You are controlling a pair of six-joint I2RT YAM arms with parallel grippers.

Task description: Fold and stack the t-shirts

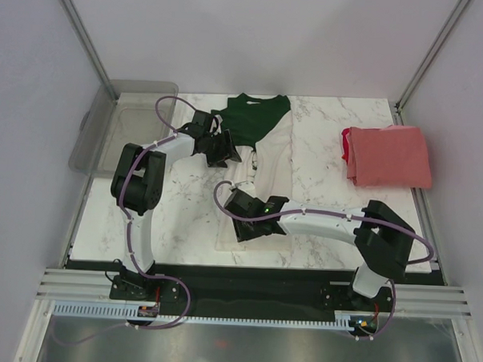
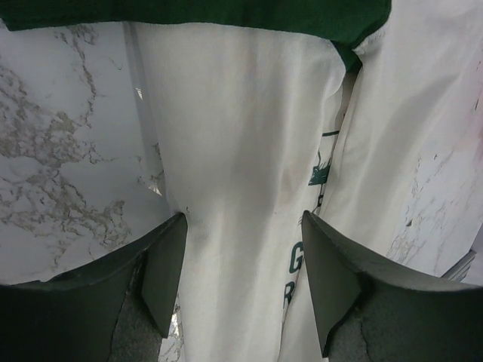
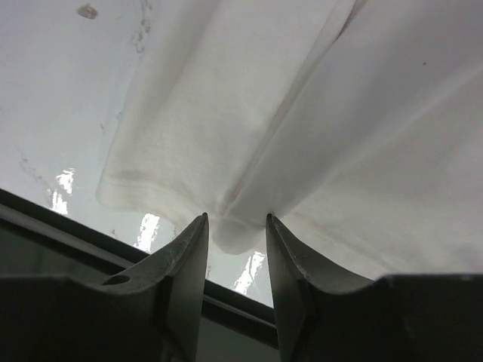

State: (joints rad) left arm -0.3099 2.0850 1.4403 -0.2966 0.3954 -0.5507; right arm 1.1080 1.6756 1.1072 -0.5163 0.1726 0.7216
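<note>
Cream-white t-shirt (image 1: 275, 160), green-sleeved, lies folded narrow lengthwise.

White/blk arms (image 1: 320, 224), purple cables (image 1: 157, 107), dark end effectors (image 2: 242, 219) (image 3: 236, 219)

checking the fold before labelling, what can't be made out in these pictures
- Cream t-shirt print: folded under in the top view; left wrist view shows only letter fragments at the fold.
- Right end effector grip: right wrist view, bunched hem hides finger contact.
- Coral-red t-shirt: top view only, folds too small to count.
</note>
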